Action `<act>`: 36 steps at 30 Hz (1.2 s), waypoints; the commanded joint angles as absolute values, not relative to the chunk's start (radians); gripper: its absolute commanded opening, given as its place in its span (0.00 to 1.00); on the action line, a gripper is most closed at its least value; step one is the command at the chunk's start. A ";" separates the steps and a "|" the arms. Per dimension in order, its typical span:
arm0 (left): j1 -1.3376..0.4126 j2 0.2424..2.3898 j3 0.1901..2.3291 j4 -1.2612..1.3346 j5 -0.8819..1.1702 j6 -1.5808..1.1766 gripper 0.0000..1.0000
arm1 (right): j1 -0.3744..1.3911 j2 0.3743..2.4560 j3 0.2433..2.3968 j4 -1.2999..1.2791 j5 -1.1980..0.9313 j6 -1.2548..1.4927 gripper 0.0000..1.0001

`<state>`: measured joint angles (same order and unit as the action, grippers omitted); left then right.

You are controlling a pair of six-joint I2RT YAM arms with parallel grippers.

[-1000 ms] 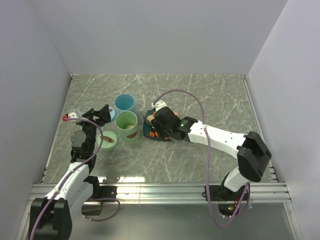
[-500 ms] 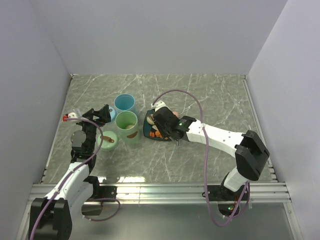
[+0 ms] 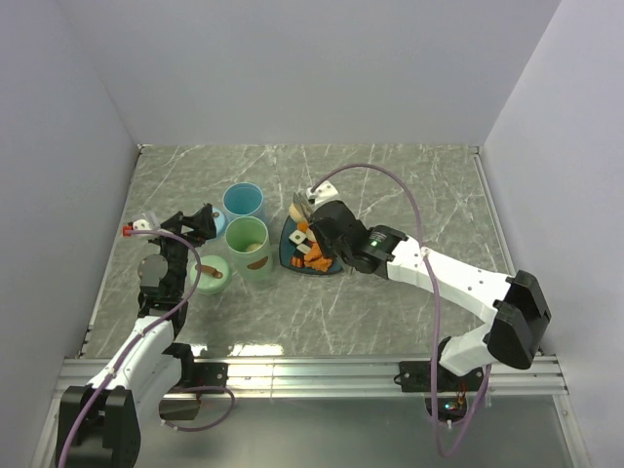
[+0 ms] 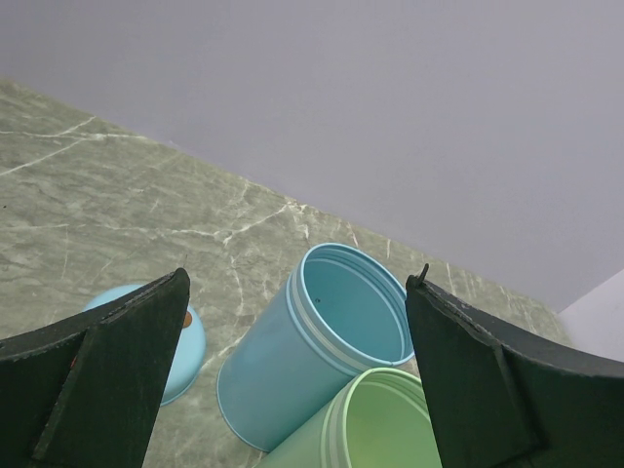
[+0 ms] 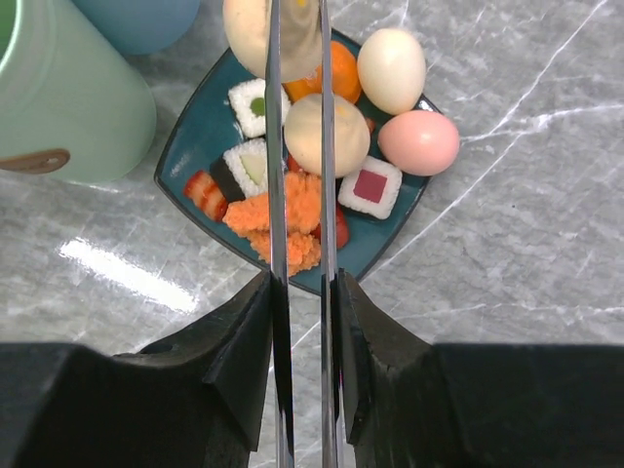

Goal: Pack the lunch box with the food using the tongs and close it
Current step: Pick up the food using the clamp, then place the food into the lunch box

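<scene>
The plate (image 5: pixel 183 146) was my anchor. The green cup (image 5: pixel 58 97) stood just left of it, nearer my left gripper (image 4: pixel 297 281), which was spread wide and held nothing. My right gripper (image 5: pixel 299 288), over the plate's near edge, squeezed the tongs (image 5: pixel 276 244). Their length ran straight across the food (image 5: pixel 292 205) to a beige ball (image 5: pixel 249 29), seemingly pinched, at the far corner.

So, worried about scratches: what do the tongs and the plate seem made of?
The tongs look like polished metal: thin silver arms with bright reflections. The plate looks like glazed ceramic or glossy plastic; its smooth dark-teal sheen fits either.
</scene>
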<state>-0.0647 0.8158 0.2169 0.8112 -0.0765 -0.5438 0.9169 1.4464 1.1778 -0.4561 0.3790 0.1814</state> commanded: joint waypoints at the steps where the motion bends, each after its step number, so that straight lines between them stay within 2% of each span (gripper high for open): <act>1: -0.060 0.810 0.216 0.854 -0.075 -0.557 1.00 | 0.931 1.393 1.212 -0.400 0.411 0.169 0.37; 9: -0.060 0.821 0.221 0.856 -0.075 -0.555 0.99 | 1.006 1.327 1.229 -0.338 0.342 0.118 0.37; 24: -0.060 0.822 0.225 0.848 -0.075 -0.557 0.99 | 1.117 1.394 1.292 -0.327 0.276 0.063 0.40; 27: -0.058 0.819 0.224 0.848 -0.075 -0.555 0.99 | 1.126 1.414 1.305 -0.339 0.276 0.058 0.42; 32: -0.060 0.819 0.224 0.848 -0.075 -0.555 1.00 | 1.135 1.419 1.312 -0.341 0.294 0.054 0.57; 36: -0.060 0.819 0.224 0.850 -0.075 -0.555 0.99 | 1.138 1.407 1.301 -0.327 0.301 0.051 0.61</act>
